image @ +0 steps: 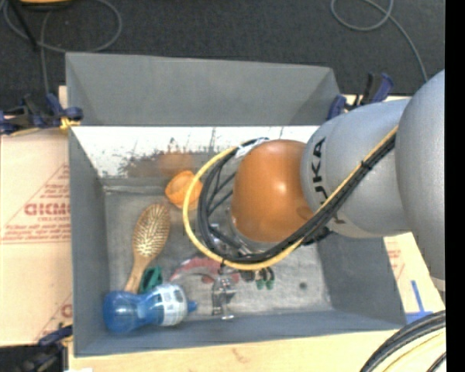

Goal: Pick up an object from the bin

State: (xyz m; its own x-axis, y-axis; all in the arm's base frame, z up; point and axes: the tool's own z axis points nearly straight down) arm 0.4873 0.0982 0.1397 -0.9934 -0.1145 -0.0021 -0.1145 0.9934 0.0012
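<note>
Standing low in the near middle of the bin (201,91), the hand (223,304) shows as a small metal part just over the grey floor. Whether it is apart or together cannot be told, and no thing can be made out in its grip.

Nearest thing: a blue bottle (139,310) with a white label. It lies on its side along the near wall, its blue body in the near left corner and its narrow end pointing right, just beside the hand.

A thin red piece (192,266) lies just to the far left of the hand. A few small green bits (263,281) lie just to its far right, partly under the arm.

Farther left, a green thing (149,277) sits against the handle end of a wooden brush (151,239). The brush lies slanted, its oval head towards the far side.

An orange thing (178,188) rests near the far wall, left of the cables (209,204).

Above the hand, a rounded orange cover (267,188) sits at the wrist, ringed by a loop of yellow and black cables. The grey arm (372,177) enters from the right and covers the far right part of the bin.
</note>
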